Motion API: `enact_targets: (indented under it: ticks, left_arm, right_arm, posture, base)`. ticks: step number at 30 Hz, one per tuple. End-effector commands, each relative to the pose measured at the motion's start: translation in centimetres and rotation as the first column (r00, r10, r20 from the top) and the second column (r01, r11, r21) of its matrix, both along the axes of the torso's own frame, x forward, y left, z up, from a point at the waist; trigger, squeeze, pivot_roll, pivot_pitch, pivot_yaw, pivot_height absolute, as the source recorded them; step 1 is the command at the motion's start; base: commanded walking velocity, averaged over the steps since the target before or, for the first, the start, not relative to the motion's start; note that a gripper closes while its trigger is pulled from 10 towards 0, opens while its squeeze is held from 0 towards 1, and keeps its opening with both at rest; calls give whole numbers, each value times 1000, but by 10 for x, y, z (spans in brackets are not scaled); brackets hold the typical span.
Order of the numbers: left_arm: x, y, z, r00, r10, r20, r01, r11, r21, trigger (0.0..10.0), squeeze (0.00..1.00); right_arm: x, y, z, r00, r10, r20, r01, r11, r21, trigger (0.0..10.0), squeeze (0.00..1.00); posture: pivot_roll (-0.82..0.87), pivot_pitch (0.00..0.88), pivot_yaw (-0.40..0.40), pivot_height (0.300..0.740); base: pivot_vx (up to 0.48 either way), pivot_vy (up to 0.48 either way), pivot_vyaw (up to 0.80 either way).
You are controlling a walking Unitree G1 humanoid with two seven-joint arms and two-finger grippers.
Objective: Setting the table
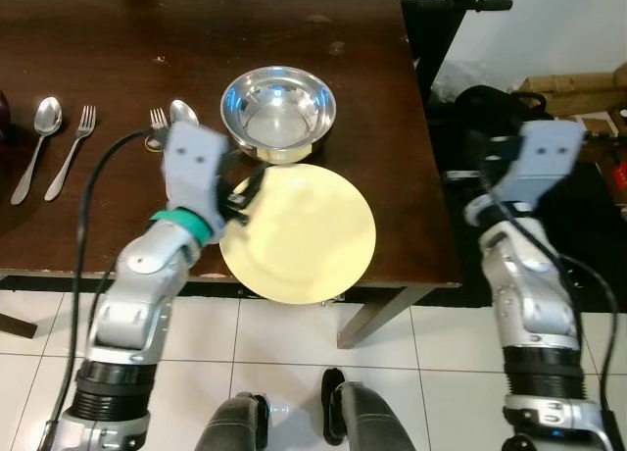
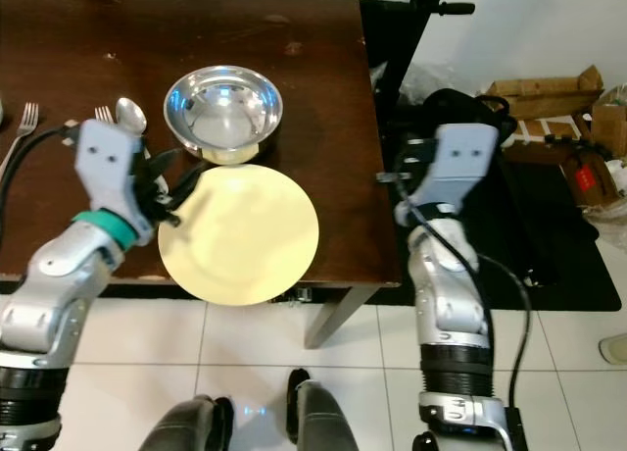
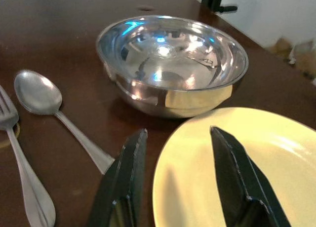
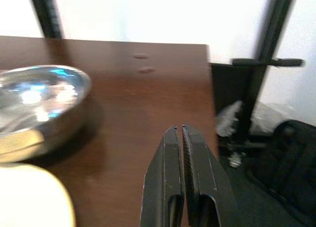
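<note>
Head views: left gripper (image 1: 245,191) at the left rim of the yellow plate (image 1: 304,233), which lies on the dark table (image 1: 118,59) at its near edge, just in front of the steel bowl (image 1: 278,113).

Left wrist view: fingers (image 3: 129,163) spread, straddling the plate rim, one finger over the plate, the other over the table.

Right wrist view: right gripper (image 4: 182,138) fingers pressed together, holding nothing, above the table's right edge.

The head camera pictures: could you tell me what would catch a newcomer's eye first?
Probably the pale yellow plate at the near edge of the dark wooden table, overhanging it slightly. The left gripper sits open at its left rim, and a shiny steel bowl stands just behind, touching the plate.
</note>
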State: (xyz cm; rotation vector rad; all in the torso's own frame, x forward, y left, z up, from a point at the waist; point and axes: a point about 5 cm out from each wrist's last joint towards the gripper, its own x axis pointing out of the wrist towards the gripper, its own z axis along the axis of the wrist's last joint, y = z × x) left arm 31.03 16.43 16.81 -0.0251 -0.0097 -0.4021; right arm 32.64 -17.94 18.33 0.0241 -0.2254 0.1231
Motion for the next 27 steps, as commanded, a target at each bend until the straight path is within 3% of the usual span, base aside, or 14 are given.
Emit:
enact_targets:
  ticks: [1,5,10,15,17,18,19,20,23,27]
  left_arm:
    - [0,-3,-10,997,-49,-53,48,998,-30,10000,0]
    - [-2,-7,-22,979,-179,-102,172,982,-76,10000,0]
    - [-4,-11,-27,959,-257,-121,247,965,-93,10000,0]
    - [-2,-9,-30,956,-263,-130,250,962,-109,10000,0]
    - [3,-1,-37,964,-221,-145,204,971,-122,10000,0]
    - [5,4,-48,952,-245,-184,196,948,-251,10000,0]
    - [5,4,-48,952,-245,-184,196,948,-251,10000,0]
    - [5,6,-56,938,-281,-204,201,919,-339,10000,0]
    - [5,6,-57,936,-286,-208,201,915,-351,10000,0]
    - [4,22,-78,937,-191,-291,80,932,-353,10000,0]
  right_arm:
    - [0,2,-5,1000,17,-25,-17,1000,18,10000,0]
    - [0,9,-10,997,59,-47,-56,997,61,10000,0]
    - [-2,15,-17,994,87,-71,-79,992,101,10000,0]
    - [-3,16,-20,992,96,-82,-86,989,120,10000,0]
    - [-6,21,-25,982,164,-90,-145,970,193,10000,0]
    - [-9,28,-31,969,229,-98,-196,944,267,10000,0]
    - [-9,28,-31,969,229,-98,-196,944,267,10000,0]
    - [-9,32,-33,962,255,-101,-216,931,296,10000,0]
    - [-10,33,-34,961,259,-102,-219,929,299,10000,0]
    - [-8,33,-35,960,257,-107,-212,925,316,10000,0]
  posture:
    - [29,109,11,740]
    - [33,115,7,740]
    - [30,116,8,740]
    - [29,114,11,740]
    - [27,116,11,740]
    - [26,118,3,740]
    - [26,118,3,740]
    - [16,121,1,740]
    - [16,121,1,740]
    - [9,123,0,740]
  base:
    - [0,0,0]
    - [0,0,0]
    - [0,0,0]
    - [0,0,0]
    - [0,0,0]
    - [0,0,0]
    - [0,0,0]
    - [0,0,0]
    - [0,0,0]
    - [0,0,0]
